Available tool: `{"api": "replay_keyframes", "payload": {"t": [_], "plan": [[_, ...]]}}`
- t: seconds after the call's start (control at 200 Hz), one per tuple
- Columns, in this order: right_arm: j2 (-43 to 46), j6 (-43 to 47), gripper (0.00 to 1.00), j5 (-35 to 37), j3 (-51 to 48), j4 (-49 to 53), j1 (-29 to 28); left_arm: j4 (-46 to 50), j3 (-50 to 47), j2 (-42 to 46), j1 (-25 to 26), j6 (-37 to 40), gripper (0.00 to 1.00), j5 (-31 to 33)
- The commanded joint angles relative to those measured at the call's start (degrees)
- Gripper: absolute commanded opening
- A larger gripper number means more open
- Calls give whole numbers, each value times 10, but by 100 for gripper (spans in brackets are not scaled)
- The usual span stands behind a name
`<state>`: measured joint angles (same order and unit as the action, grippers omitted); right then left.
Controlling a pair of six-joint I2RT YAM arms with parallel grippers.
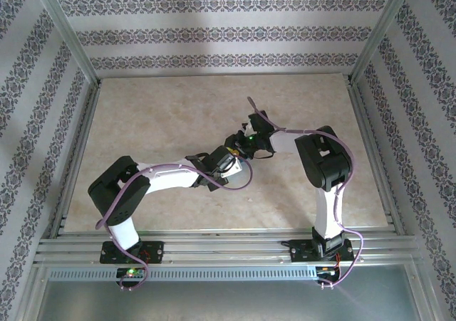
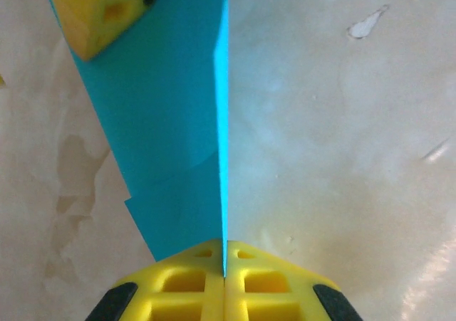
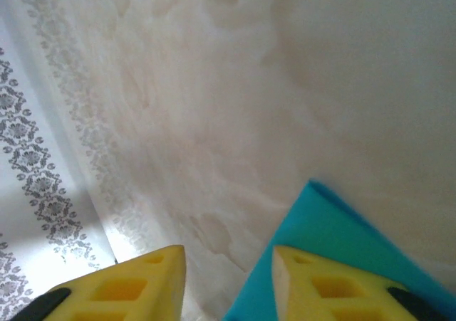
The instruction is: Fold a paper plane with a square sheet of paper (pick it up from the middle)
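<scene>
While left gripper point(image 2: 224, 271) clamped shut on folded edge of square sheet of paper point(image 2: 171, 122), sheet ran away from left gripper. At end far from left gripper, right gripper point(image 3: 228, 257) stood open, gripping nothing. Risk: unsupported end could sag, fold spring apart.

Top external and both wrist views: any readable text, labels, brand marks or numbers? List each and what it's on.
No readable text in any view.
square sheet of paper: plain teal, no print.
left gripper and right gripper: yellow, no marks.
wallpaper: ornamental pattern, no letters.
arm bases: any marking there is too small to read.
</scene>
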<state>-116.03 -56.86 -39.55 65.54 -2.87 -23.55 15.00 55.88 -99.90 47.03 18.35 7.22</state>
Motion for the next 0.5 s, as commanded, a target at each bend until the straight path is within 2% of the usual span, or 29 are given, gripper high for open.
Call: {"api": "replay_keyframes", "payload": {"t": [0.0,0.115,0.325,0.5], "plan": [[43,17,43,2,18,14,34,49,14,16,-10,-26,4,-44],[94,28,49,11,-9,-1,70,70,26,17,-11,-52,3,-75],[211,79,60,73,-110,1,130,103,60,-1,-18,-111,0,-108],[300,109,61,135,-195,8,142,113,87,-23,-31,-185,0,-172]]}}
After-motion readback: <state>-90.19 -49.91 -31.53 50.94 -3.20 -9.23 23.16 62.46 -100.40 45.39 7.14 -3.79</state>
